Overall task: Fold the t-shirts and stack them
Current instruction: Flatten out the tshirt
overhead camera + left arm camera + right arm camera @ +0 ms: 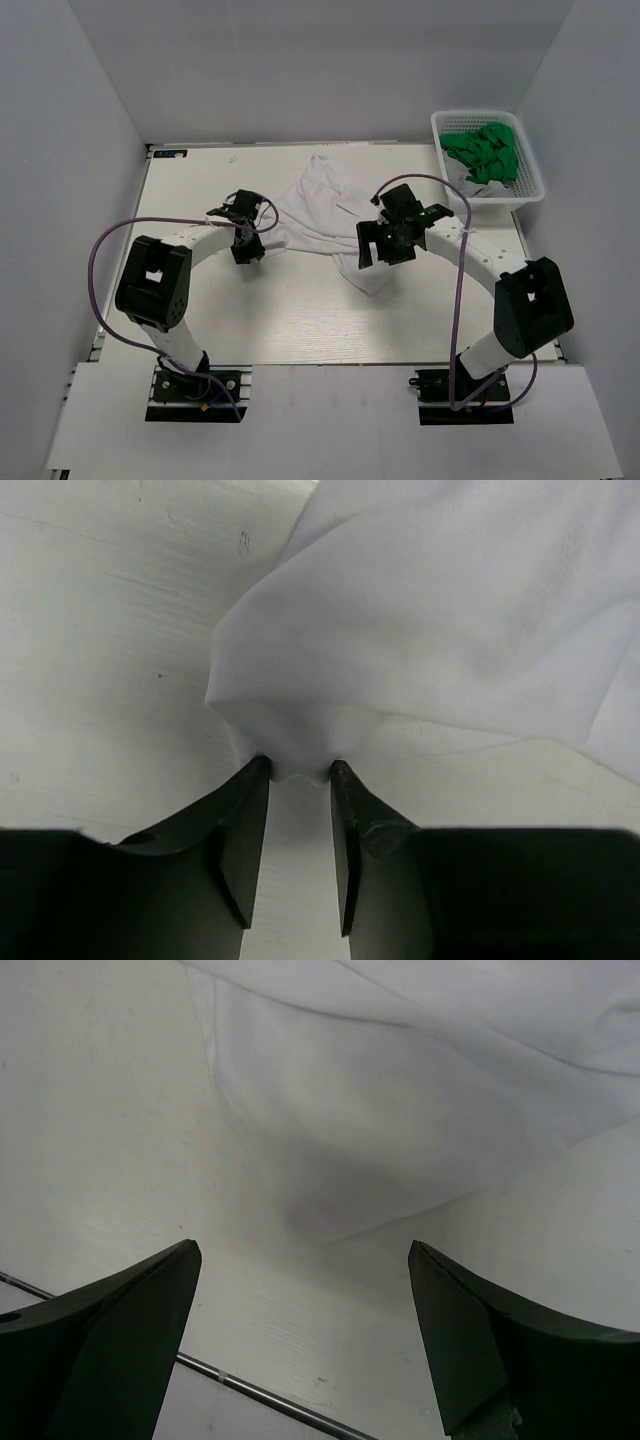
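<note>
A crumpled white t-shirt (320, 205) lies on the white table (290, 310), spread from the back centre toward the middle. My left gripper (247, 248) is at its left edge. In the left wrist view the gripper (300, 770) has its jaws nearly closed, pinching a bunched corner of the shirt (430, 610) at the fingertips. My right gripper (385, 248) hovers over the shirt's lower right part. In the right wrist view it (302, 1248) is wide open and empty, with a shirt corner (400, 1110) just beyond the tips.
A white basket (528, 190) stands at the back right, holding a green t-shirt (485, 150). Purple cables loop from both arms. White walls enclose the table on three sides. A metal rail (250, 1390) runs along the table edge in the right wrist view.
</note>
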You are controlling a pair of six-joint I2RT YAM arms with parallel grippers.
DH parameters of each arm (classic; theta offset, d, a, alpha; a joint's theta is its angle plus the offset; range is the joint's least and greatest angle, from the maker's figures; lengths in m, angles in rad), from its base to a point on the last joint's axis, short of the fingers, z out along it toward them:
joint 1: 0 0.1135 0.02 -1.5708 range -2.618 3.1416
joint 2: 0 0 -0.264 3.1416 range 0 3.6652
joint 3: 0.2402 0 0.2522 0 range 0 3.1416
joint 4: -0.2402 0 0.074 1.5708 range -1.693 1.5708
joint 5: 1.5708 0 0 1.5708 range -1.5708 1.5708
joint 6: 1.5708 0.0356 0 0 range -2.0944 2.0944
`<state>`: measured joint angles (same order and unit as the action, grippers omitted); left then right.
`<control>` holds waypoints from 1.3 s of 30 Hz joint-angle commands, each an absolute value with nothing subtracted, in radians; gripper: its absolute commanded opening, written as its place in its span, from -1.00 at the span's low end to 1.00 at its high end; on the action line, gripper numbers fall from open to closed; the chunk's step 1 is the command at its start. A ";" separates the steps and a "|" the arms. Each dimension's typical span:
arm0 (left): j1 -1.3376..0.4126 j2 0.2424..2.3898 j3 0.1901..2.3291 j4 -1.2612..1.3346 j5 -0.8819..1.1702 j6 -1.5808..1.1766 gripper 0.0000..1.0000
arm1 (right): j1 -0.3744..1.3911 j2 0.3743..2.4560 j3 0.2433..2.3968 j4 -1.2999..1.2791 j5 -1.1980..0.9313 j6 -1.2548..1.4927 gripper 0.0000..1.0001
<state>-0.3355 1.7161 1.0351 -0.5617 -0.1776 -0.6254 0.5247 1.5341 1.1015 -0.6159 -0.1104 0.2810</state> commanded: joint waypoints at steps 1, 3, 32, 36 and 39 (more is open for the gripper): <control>-0.331 1.700 1.051 -0.532 -0.204 -0.629 -0.23 | 0.551 1.551 1.089 -0.646 -0.087 0.290 0.81; -0.331 1.730 1.078 -0.543 -0.216 -0.629 -0.34 | 0.568 1.554 1.086 -0.644 -0.078 0.287 0.81; -0.330 1.453 1.085 -0.684 -0.311 -0.647 -1.00 | 0.684 1.717 0.991 -0.491 0.051 0.253 -0.47; -0.330 1.411 1.104 -0.693 -0.301 -0.647 -1.00 | 0.677 1.610 1.014 -0.483 0.069 0.278 -1.00; -0.330 1.370 1.144 -0.693 -0.301 -0.647 -1.00 | 0.669 1.500 1.076 -0.492 0.179 0.308 -1.00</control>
<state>-0.3355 1.4570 1.0920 -0.6865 -0.3016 -0.6376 0.6785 1.6348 1.0058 -0.5026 0.0734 0.2741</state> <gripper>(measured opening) 0.009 0.013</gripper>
